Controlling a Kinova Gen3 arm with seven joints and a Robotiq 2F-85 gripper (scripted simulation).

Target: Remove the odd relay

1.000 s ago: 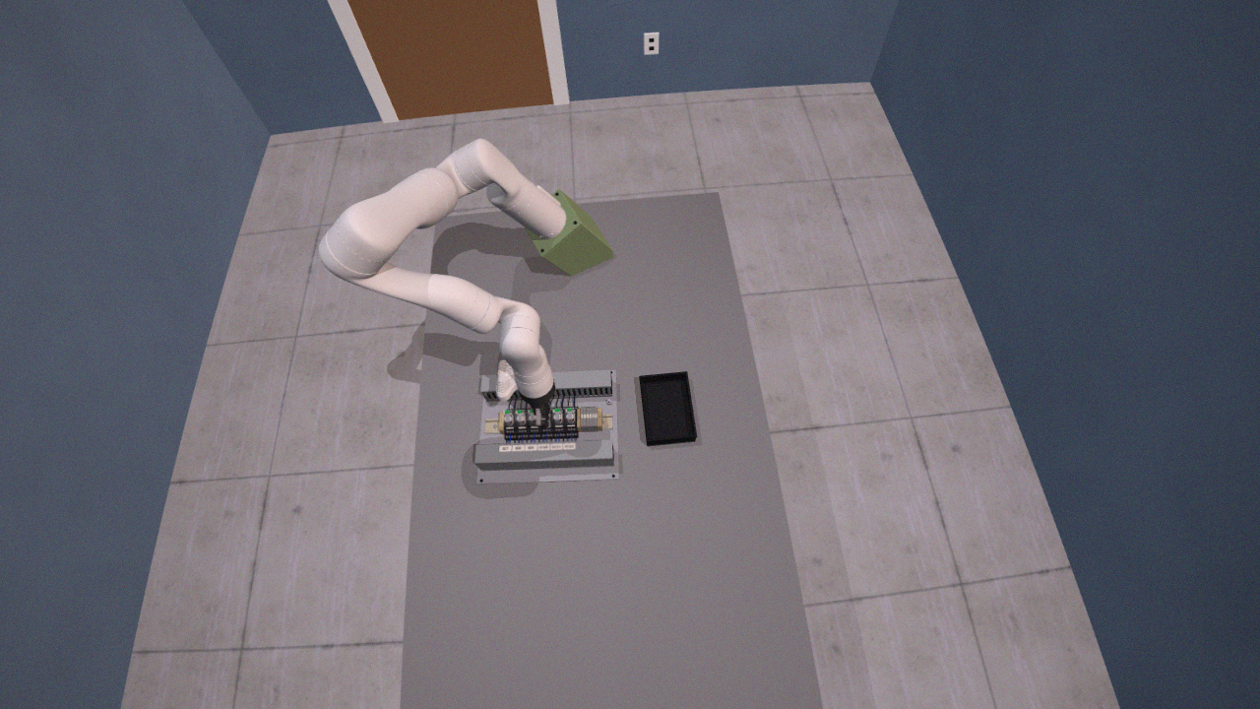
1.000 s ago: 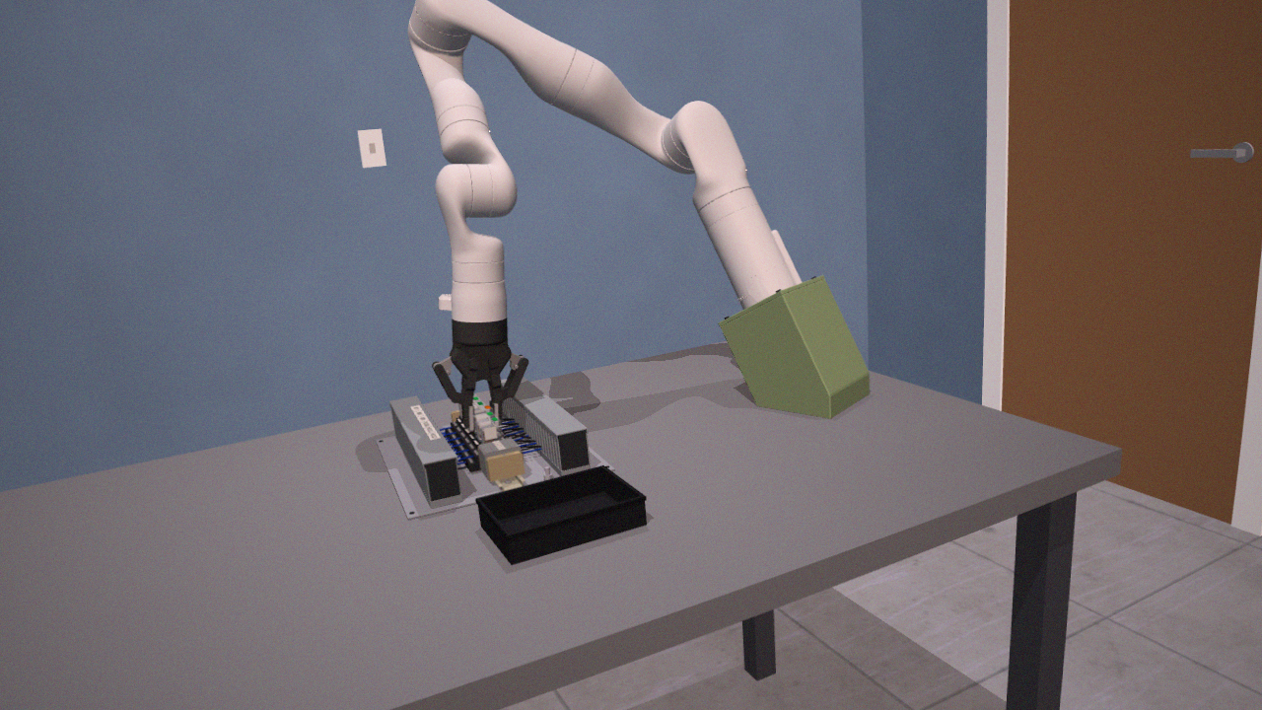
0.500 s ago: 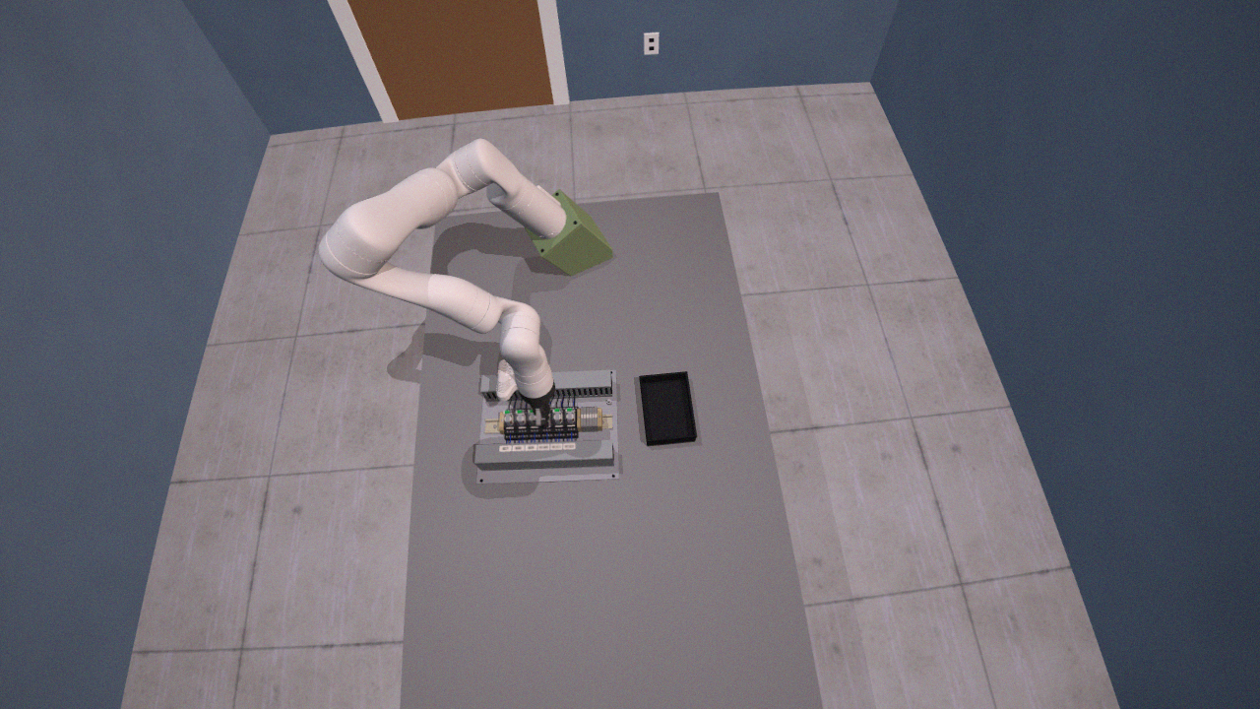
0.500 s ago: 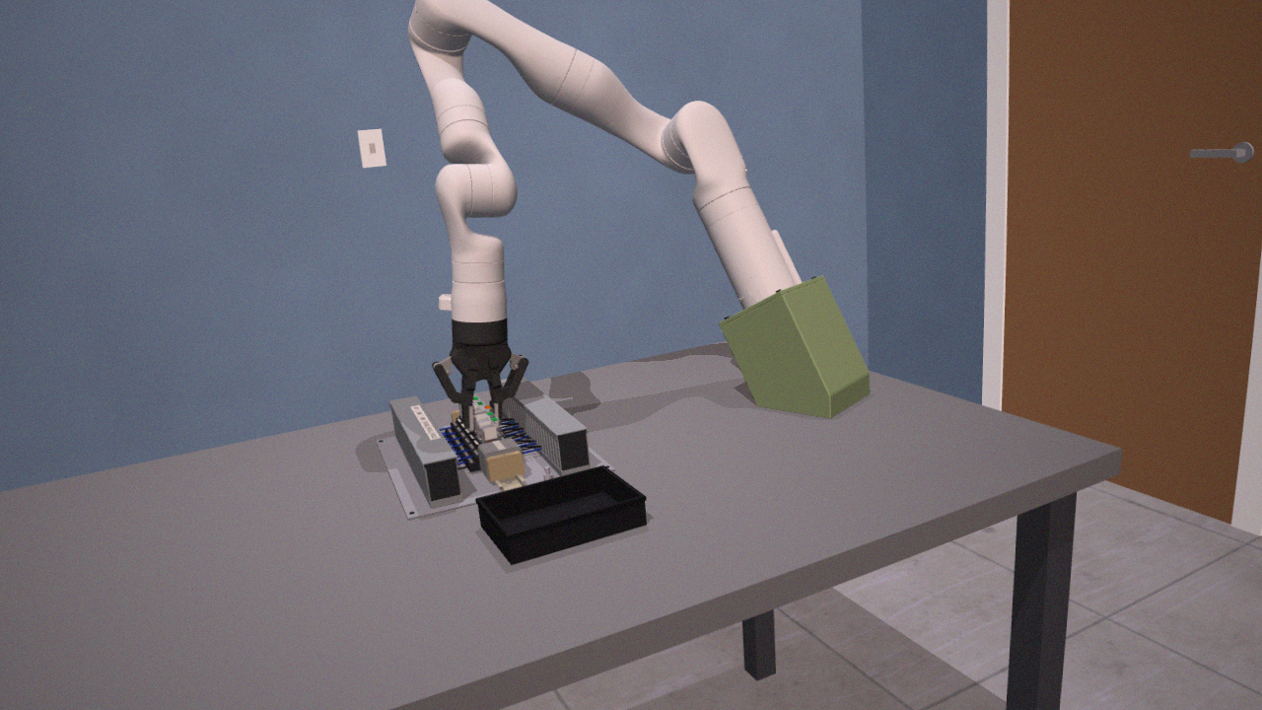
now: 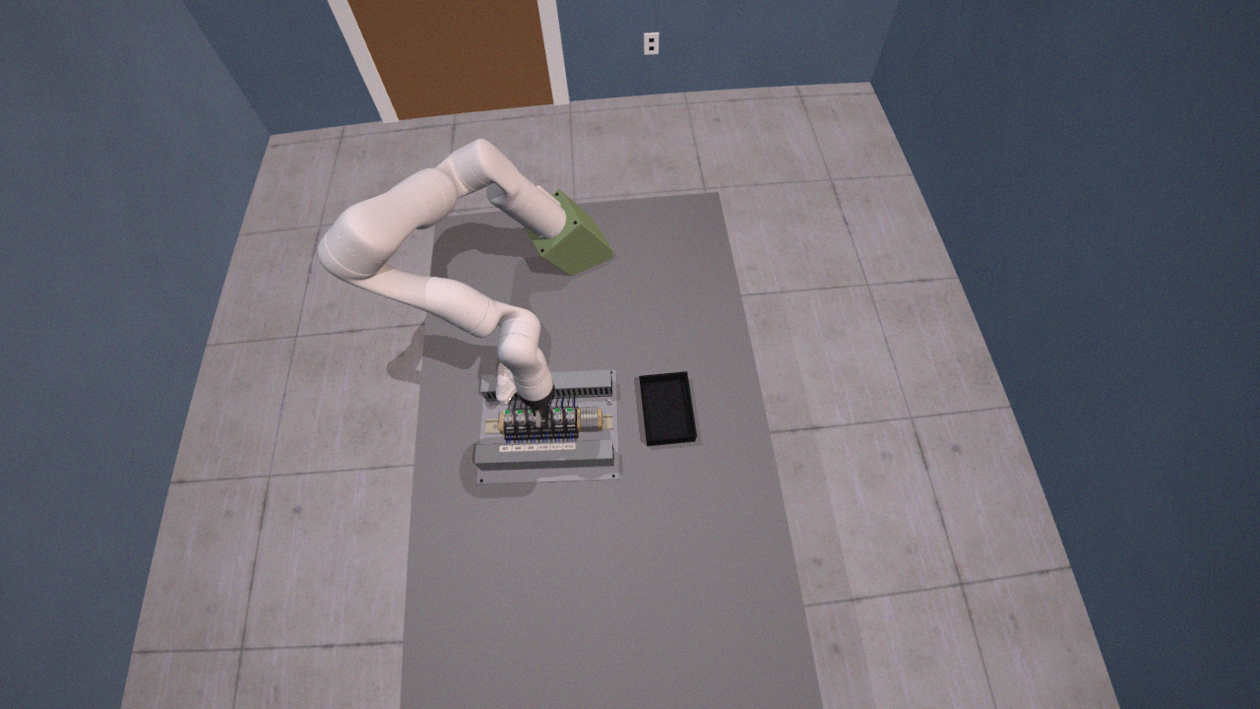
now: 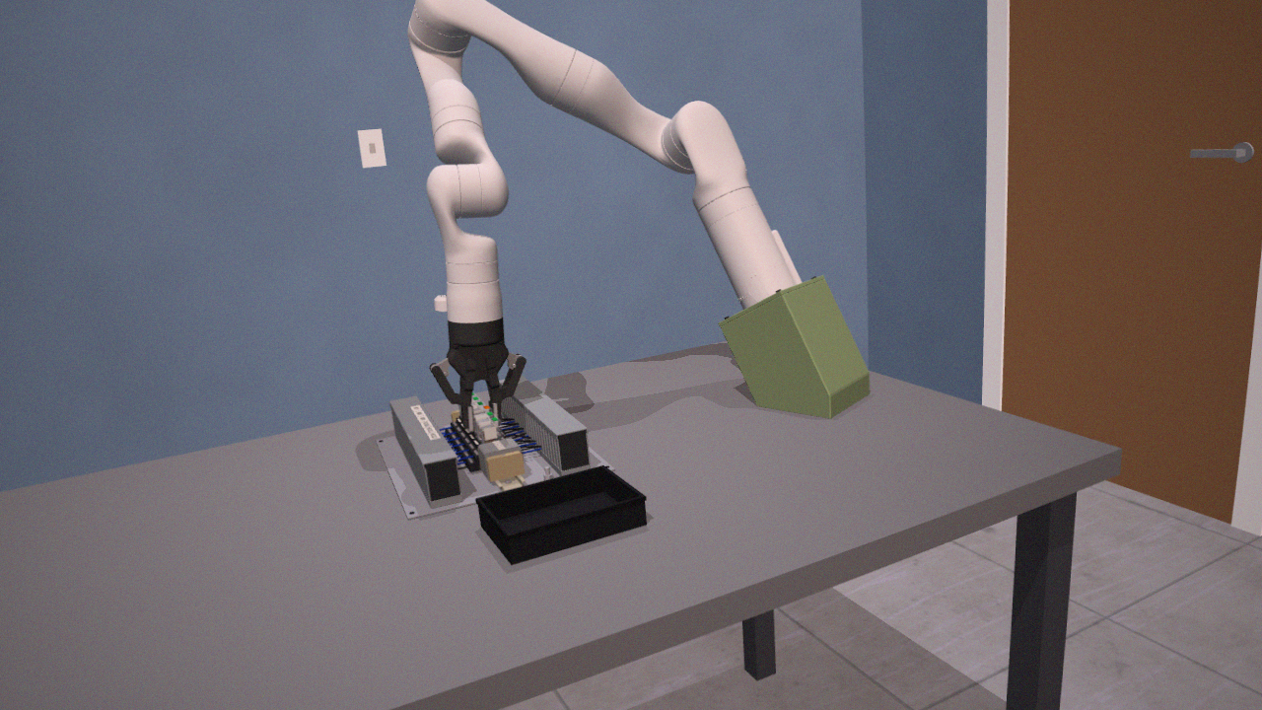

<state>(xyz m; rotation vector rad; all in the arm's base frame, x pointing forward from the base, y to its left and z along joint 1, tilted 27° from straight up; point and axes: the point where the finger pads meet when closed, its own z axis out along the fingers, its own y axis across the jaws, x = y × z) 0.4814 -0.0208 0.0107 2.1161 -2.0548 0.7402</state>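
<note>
The grey relay panel (image 5: 548, 428) lies on the table, with a row of small relays (image 5: 538, 423) across its middle. Most show green buttons; one near the gripper looks red-orange in the exterior view (image 6: 490, 406). My gripper (image 5: 544, 411) points straight down over the row, right of its middle, and is shut on one relay (image 6: 477, 411). That relay is largely hidden by the fingers. The panel also shows in the exterior view (image 6: 487, 447), seemingly flat on the table. The black parts tray (image 5: 666, 407) stands empty just right of the panel, and in front of it in the exterior view (image 6: 561, 513).
My green arm base (image 5: 572, 233) sits at the table's far end. Two grey wire ducts (image 6: 424, 448) (image 6: 546, 429) run along the panel's long sides, flanking the relay row. A tan block (image 6: 504, 464) sits at the row's tray-side end.
</note>
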